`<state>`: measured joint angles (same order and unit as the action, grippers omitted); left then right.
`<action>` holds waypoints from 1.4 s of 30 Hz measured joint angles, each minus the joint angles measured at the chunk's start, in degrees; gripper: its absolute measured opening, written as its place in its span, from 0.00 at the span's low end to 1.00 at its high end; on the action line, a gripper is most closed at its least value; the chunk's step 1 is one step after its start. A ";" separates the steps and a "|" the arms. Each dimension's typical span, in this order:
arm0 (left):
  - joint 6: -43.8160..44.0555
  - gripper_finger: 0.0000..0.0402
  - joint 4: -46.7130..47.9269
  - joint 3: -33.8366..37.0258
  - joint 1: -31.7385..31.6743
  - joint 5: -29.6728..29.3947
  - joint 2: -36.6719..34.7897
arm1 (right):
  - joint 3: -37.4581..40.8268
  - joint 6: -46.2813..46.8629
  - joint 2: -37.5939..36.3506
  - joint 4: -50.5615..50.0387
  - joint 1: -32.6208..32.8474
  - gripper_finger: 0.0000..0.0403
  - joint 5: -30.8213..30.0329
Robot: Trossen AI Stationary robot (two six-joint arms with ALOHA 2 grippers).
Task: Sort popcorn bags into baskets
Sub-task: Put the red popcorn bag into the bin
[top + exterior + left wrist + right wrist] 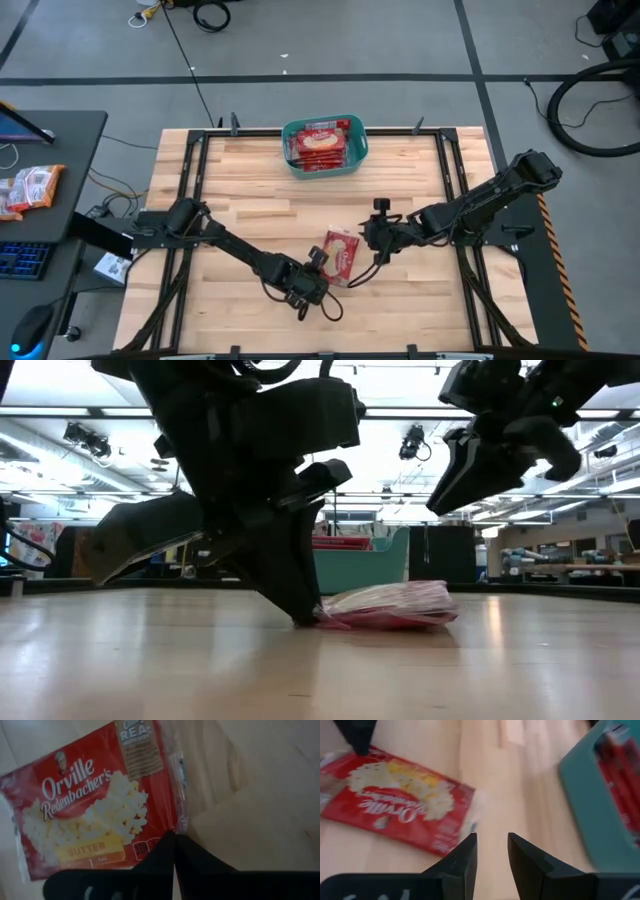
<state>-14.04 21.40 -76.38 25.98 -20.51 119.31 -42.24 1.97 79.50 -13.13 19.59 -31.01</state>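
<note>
Presently, the pale wooden plank table [250, 190] carries little: a teal-green plastic tub with rounded corners and a rolled rim [325, 146] stands at the middle of its far edge, already holding several flat red packets stacked lying flat, which suggests it is the sole collection point and is partly filled. The two dark arms reach in from either side toward the near centre, evidently converging on the one remaining loose item. That item, a flat rectangular red popcorn bag with a pale yellow-cream picture of popped corn [342, 255], lies face up on the bare wood, well apart from the tub and between the two grippers. The left gripper [175, 836] sits at the bag's near corner with its fingers pressed together; the left wrist view shows the tips meeting right at the packet's crimped edge, and the low view shows them down at table level against the wrapper, so in my judgement it is pinching the edge seam, the only part thin enough to nip on a flat packet. The right gripper [492, 840] hovers above the table just beside the bag on the tub side, fingers spread and holding nothing, apparently waiting clear.
</note>
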 joint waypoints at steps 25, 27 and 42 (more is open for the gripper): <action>-2.98 0.00 13.10 0.09 -4.68 -12.13 -20.91 | -0.02 -0.40 -4.20 -2.34 -2.46 0.28 -16.27; -4.38 0.00 12.87 0.09 -5.86 -12.79 -22.58 | 0.00 0.85 -4.20 -4.32 -2.26 0.28 -17.68; -21.46 0.00 4.79 -0.67 -18.95 -17.23 -28.31 | 0.00 6.84 -4.17 -8.95 0.08 0.28 -21.87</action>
<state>-35.50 26.18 -77.05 7.02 -37.73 90.99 -42.24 8.82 75.33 -22.08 19.66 -52.88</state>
